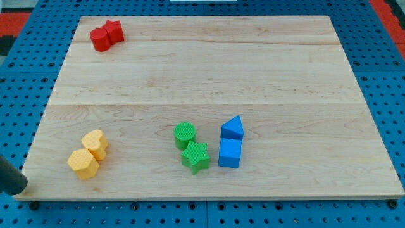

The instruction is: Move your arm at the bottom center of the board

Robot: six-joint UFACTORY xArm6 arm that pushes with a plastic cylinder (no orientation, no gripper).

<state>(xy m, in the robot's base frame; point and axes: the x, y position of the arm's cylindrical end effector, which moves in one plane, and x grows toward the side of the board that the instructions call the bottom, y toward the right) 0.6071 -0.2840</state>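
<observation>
My tip [19,188] shows as a dark rod end at the view's bottom left corner, just off the left edge of the wooden board [209,69]. It is left of the yellow hexagon block [83,164] and the yellow heart block [95,143], apart from both. A green cylinder [185,134] and a green star [195,156] sit at the bottom centre. A blue triangular block [232,128] and a blue cube [230,153] stand right of them. Two red blocks [105,35] touch each other at the top left.
The board lies on a blue perforated table [386,82] that shows on all sides. A red area [391,9] shows at the view's top right corner.
</observation>
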